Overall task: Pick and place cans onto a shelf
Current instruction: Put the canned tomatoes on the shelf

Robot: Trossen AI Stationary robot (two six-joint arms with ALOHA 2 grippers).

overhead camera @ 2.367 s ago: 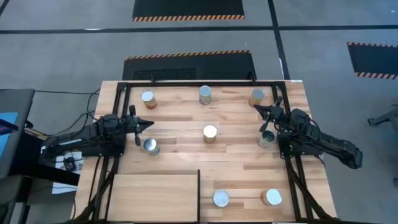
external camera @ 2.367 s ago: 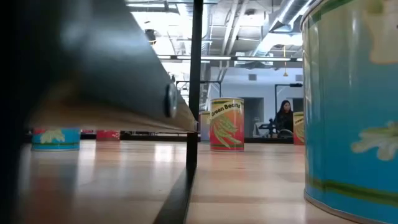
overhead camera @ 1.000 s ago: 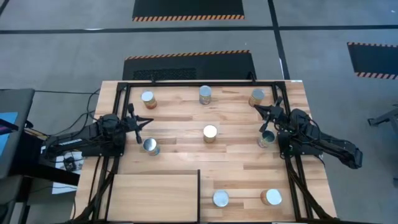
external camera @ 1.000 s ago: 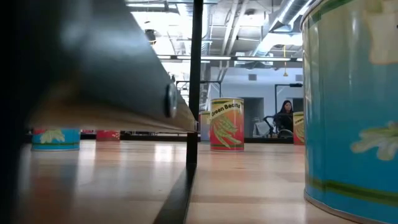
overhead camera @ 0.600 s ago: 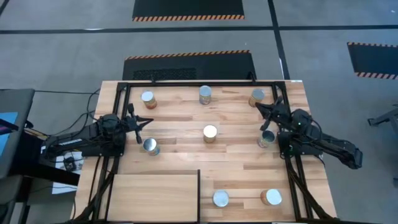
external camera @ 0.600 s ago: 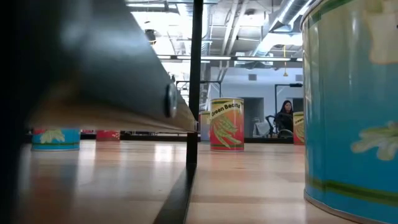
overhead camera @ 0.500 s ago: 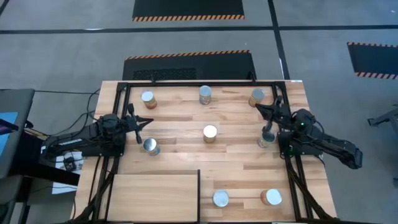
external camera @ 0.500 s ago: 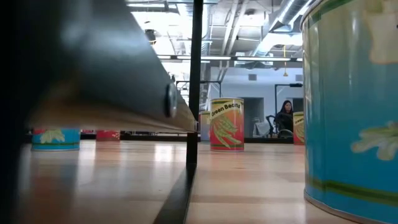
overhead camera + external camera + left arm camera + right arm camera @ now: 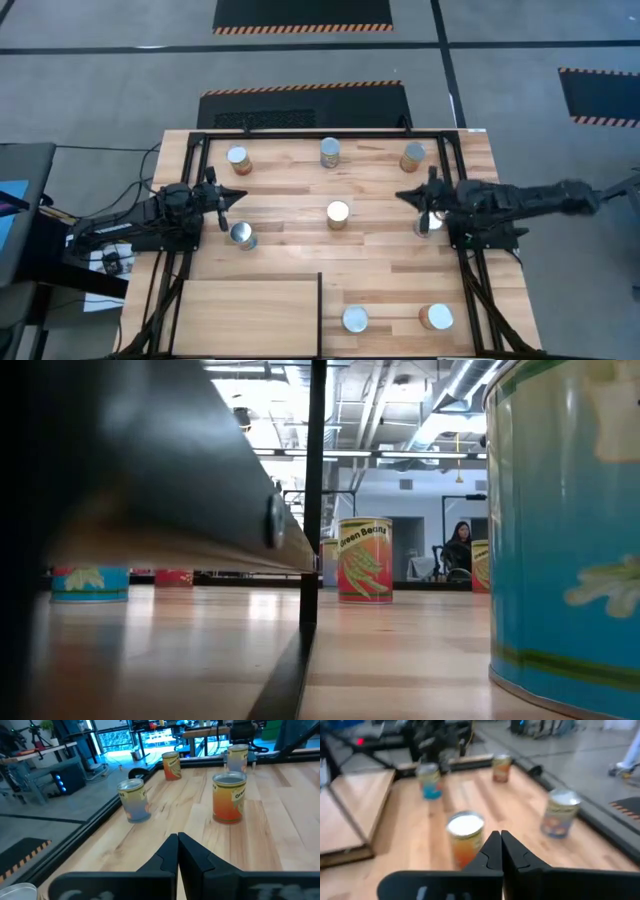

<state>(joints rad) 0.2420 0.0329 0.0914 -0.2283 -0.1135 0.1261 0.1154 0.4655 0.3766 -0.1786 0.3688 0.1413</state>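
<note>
Right gripper fingers closed, empty, beside right-edge can. Left gripper closed, empty, waiting by left worktop edge. Shelf bare; cans scattered, none placed.

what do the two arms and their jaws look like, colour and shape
Both arms are dark, nearly black, jointed and slender. The left gripper and right gripper each end in two tapered black pointed fingers. Black cables trail off the table's left edge behind the left arm.
</note>
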